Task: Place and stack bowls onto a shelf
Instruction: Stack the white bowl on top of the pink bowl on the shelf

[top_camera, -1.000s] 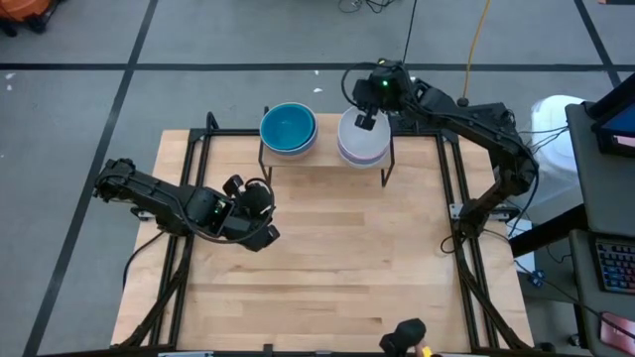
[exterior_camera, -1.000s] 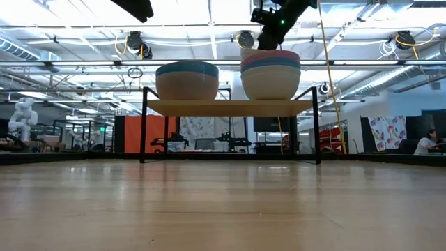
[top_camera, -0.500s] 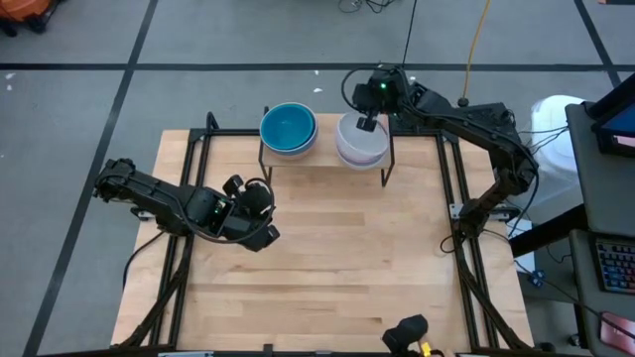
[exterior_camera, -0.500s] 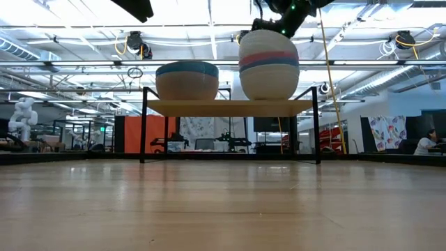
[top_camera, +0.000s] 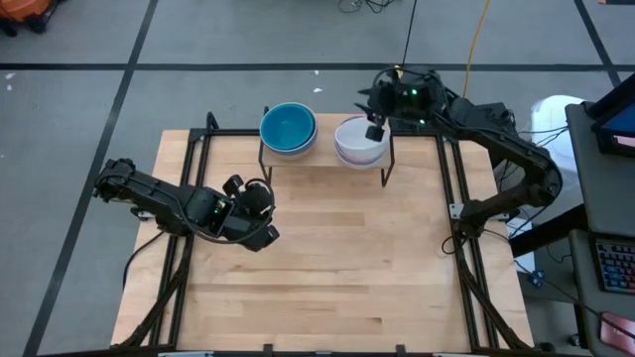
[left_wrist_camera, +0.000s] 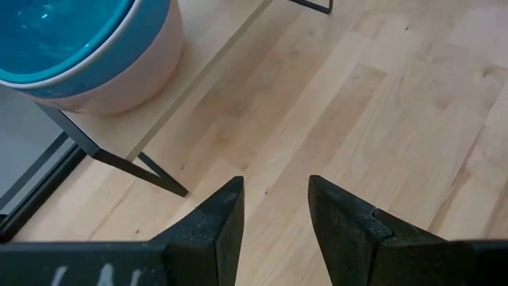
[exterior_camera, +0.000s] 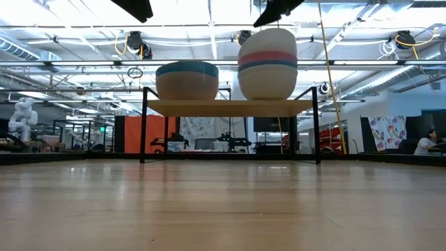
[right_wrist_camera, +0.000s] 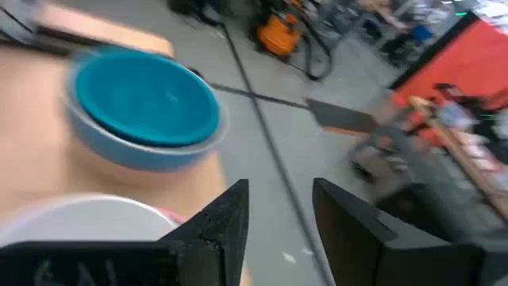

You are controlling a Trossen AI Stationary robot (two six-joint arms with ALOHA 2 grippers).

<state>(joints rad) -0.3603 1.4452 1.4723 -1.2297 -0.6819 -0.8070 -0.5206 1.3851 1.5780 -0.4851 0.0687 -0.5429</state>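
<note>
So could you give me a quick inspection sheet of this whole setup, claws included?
Surface: wooden table, bare apart from the shelf.
Job's things: shelf at the far edge holds two bowl stacks, the teal-topped stack and the taller white-topped stack.
Clutter: nothing seen.
Claws: left claw open, over the table's left side, empty. Right claw open, empty, at the far rim of the white-topped stack.
Cables: yellow cable hanging down behind the table.
Surroundings: grey floor, desk with keyboard at right.
</note>
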